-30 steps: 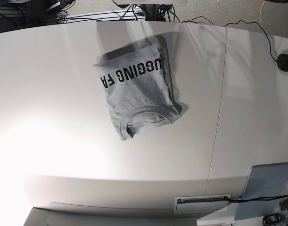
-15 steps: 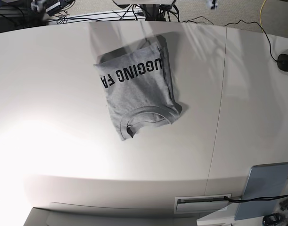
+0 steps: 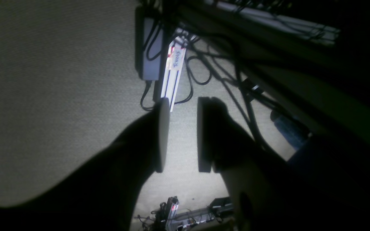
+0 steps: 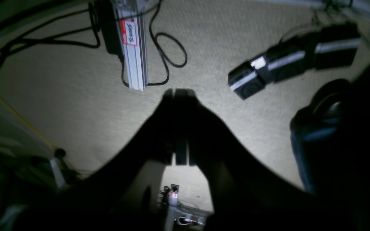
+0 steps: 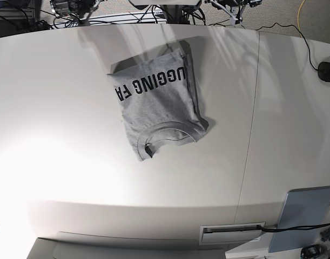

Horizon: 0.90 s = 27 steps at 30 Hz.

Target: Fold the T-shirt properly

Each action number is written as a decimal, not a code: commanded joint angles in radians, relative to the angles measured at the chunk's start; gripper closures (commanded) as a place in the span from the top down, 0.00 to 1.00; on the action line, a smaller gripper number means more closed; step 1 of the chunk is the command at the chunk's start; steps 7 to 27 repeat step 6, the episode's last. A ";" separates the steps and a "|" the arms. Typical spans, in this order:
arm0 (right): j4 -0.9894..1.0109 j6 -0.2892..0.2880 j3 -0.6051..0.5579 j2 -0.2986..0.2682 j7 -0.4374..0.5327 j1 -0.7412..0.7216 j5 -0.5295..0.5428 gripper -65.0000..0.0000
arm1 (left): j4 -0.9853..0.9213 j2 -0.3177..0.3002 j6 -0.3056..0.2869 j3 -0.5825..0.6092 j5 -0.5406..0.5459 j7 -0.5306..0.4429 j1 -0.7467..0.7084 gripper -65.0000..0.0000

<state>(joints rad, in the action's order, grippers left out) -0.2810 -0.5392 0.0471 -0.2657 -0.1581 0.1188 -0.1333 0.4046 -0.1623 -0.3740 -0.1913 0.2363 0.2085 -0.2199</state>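
Left gripper (image 3: 180, 134) gapes empty; right gripper (image 4: 178, 128) pinched closed, empty.

Base view: bright, even; strong glare blown out on table (image 5: 56, 167) lower left; soft streaked shadows at far edge; edges bowed by wide lens. Wrist views: dim, underexposed, foreground in black silhouette, carpet (image 3: 59, 64) grainy, slightly soft.

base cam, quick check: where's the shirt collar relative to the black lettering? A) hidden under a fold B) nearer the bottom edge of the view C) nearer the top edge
B: in the base view the T-shirt lies folded with its ribbed collar at the lower end and the black lettering toward the top.
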 commanded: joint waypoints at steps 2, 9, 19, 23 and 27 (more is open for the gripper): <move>0.002 0.011 -0.046 -0.014 0.008 0.008 -0.005 0.00 | 0.002 -0.007 -0.008 -0.001 0.000 0.001 -0.005 0.26; 0.002 0.044 -0.097 -0.014 0.006 0.009 -0.005 0.00 | 0.002 -0.006 -0.008 -0.001 0.000 0.000 -0.007 0.26; 0.002 0.044 -0.097 -0.014 0.006 0.009 -0.005 0.00 | 0.002 -0.006 -0.008 -0.001 0.000 0.000 -0.007 0.26; 0.002 0.044 -0.097 -0.014 0.006 0.009 -0.005 0.00 | 0.002 -0.006 -0.008 -0.001 0.000 0.000 -0.007 0.26; 0.002 0.044 -0.097 -0.014 0.006 0.009 -0.005 0.00 | 0.002 -0.006 -0.008 -0.001 0.000 0.000 -0.007 0.26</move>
